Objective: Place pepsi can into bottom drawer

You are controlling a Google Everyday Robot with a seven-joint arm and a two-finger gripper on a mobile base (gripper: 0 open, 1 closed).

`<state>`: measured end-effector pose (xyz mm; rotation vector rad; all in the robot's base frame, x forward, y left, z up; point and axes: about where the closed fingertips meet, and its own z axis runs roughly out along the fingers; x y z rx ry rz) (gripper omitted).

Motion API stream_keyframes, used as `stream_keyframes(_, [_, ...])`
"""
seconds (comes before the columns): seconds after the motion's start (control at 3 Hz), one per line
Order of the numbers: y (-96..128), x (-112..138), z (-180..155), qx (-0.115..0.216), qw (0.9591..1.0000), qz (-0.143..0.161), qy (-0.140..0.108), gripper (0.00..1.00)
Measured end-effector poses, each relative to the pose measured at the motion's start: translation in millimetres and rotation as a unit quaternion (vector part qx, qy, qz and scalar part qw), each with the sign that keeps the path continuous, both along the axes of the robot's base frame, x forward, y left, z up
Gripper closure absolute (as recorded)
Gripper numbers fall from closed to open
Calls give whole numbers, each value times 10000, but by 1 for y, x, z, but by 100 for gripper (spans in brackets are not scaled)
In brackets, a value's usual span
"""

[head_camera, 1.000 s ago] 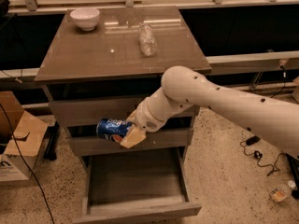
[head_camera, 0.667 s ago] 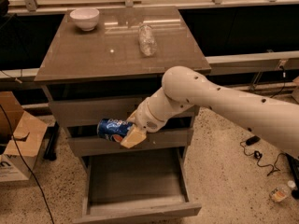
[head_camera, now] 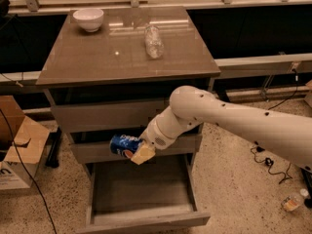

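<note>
Lowered slightly, pepsi can (head_camera: 124,146) clamped in pincer (head_camera: 139,151), over open bottom drawer (head_camera: 146,219), middle drawer (head_camera: 95,153) behind

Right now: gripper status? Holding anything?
Gripper: closed on the pepsi can, holding it on its side in front of the middle drawer, above the open bottom drawer.

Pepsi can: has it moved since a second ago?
Yes. Held in the tool, the pepsi can has dropped slightly, now overlapping the middle drawer front, above the open bottom drawer.
</note>
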<state>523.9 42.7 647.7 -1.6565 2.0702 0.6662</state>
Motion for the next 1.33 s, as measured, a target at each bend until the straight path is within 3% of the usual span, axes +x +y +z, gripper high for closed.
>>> stream_keyframes(0.33, [-12,-2,-52,-189,9991,-98,364,100])
stream_keyframes(0.67, [-19,-3,-84,-246,9980,-167,551,100])
stream_keyframes(1.33, [-34,-2,-180,-102,9920,-339,1209,100])
